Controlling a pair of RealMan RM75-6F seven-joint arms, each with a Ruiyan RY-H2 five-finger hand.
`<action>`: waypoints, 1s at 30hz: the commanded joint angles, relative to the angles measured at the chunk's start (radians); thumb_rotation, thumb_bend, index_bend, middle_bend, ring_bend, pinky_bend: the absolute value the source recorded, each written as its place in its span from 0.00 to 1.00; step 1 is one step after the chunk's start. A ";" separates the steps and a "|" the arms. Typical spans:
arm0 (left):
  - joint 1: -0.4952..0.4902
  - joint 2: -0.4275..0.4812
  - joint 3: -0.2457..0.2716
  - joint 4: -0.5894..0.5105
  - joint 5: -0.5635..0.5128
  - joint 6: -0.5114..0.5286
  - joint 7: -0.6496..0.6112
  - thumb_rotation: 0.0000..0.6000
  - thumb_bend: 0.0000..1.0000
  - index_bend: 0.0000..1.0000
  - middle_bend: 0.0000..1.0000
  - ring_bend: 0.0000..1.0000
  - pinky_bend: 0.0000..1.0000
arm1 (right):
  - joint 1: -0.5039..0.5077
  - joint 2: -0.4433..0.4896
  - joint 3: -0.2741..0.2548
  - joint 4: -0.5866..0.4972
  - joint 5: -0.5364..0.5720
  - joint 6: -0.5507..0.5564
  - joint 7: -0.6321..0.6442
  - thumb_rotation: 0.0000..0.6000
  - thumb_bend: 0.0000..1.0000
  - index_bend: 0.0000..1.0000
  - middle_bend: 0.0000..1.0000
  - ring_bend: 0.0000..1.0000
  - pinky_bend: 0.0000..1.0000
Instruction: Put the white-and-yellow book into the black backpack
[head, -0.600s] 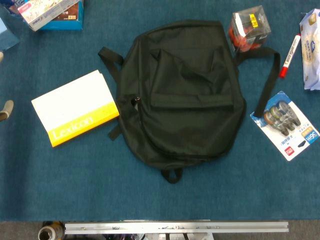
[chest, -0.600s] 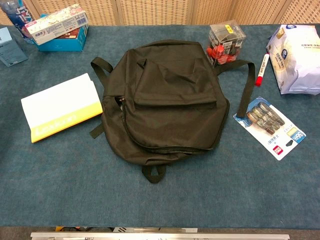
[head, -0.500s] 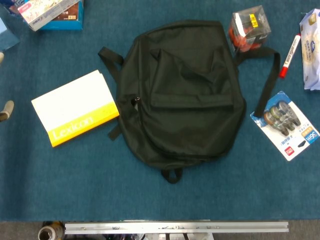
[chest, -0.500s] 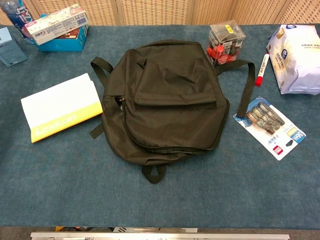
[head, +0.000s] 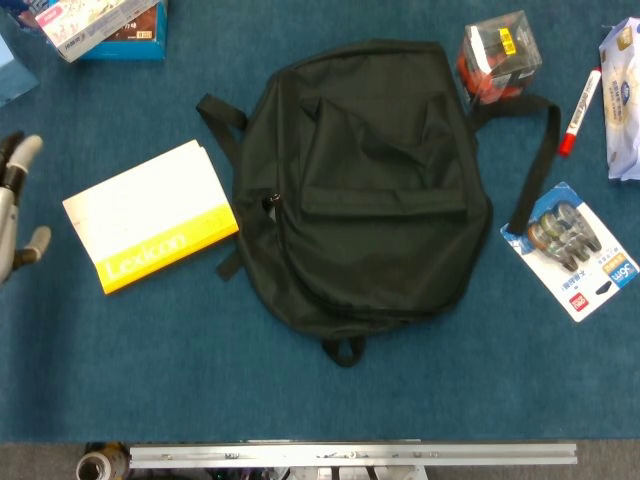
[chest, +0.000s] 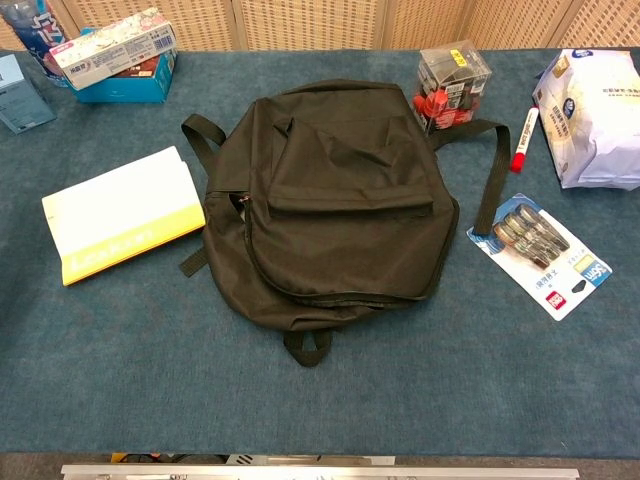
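Observation:
The white-and-yellow book (head: 150, 216) (chest: 121, 214) lies flat on the blue table, left of the black backpack (head: 365, 180) (chest: 340, 200). The backpack lies flat in the middle with its zippers closed. My left hand (head: 15, 205) shows at the left edge of the head view, just left of the book and apart from it, fingers spread and holding nothing. The chest view does not show it. My right hand is out of sight in both views.
A blue box (head: 105, 25) sits at the back left. A clear box of small items (head: 497, 55), a red marker (head: 578, 110), a white bag (chest: 595, 118) and a pack of correction tapes lie to the backpack's right. A metal rail (head: 350, 455) runs along the front edge.
My left hand has come further into the head view from the left edge, toward the book. Nothing else has moved.

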 joint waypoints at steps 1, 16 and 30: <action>0.000 -0.010 0.017 0.006 0.010 -0.018 -0.005 1.00 0.21 0.12 0.10 0.04 0.07 | 0.003 0.003 0.001 -0.004 -0.001 -0.003 -0.001 1.00 0.14 0.08 0.30 0.18 0.41; -0.030 -0.079 0.086 0.056 0.089 -0.113 -0.051 1.00 0.21 0.11 0.10 0.04 0.07 | 0.002 0.015 -0.009 -0.037 -0.005 -0.006 -0.020 1.00 0.14 0.08 0.30 0.18 0.41; -0.058 -0.173 0.111 0.137 0.118 -0.175 -0.079 1.00 0.17 0.05 0.10 0.04 0.07 | -0.010 0.016 -0.020 -0.060 -0.005 0.007 -0.044 1.00 0.14 0.08 0.30 0.18 0.41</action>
